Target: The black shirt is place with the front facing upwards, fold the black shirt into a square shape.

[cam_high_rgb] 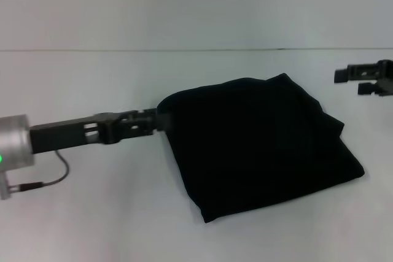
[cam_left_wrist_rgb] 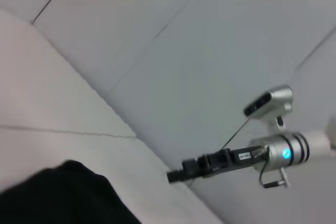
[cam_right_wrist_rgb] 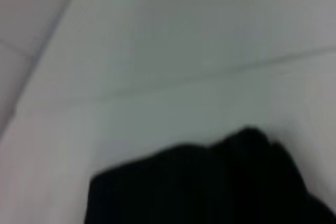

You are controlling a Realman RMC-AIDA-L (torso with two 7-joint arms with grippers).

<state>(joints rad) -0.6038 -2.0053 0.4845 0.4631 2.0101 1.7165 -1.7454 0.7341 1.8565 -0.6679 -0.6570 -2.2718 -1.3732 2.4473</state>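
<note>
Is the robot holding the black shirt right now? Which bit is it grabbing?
No: the left gripper is open above the black shirt, at its left edge. Its fingers are hidden. The right gripper holds nothing.

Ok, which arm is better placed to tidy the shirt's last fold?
Right, probably. The left gripper is open above the black shirt, at its left edge. The right gripper points more steeply down, off beyond the far side, clear of the cloth.
</note>
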